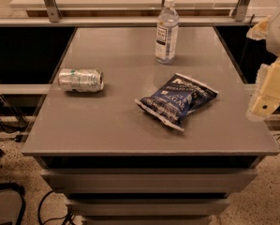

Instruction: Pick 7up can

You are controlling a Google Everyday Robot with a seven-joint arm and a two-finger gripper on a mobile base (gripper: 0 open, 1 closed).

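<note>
The 7up can (81,79), silver-white with green markings, lies on its side near the left edge of the grey table (116,125). My gripper (268,95), cream-coloured, hangs at the far right of the view, over the table's right edge, far from the can. Nothing shows between it and the can but bare table top and the chip bag.
A clear plastic water bottle (167,31) stands upright at the back middle of the table. A dark blue chip bag (178,101) lies right of centre. Metal rails and a raised ledge (130,3) run behind the table. Cables lie on the floor at the left (8,121).
</note>
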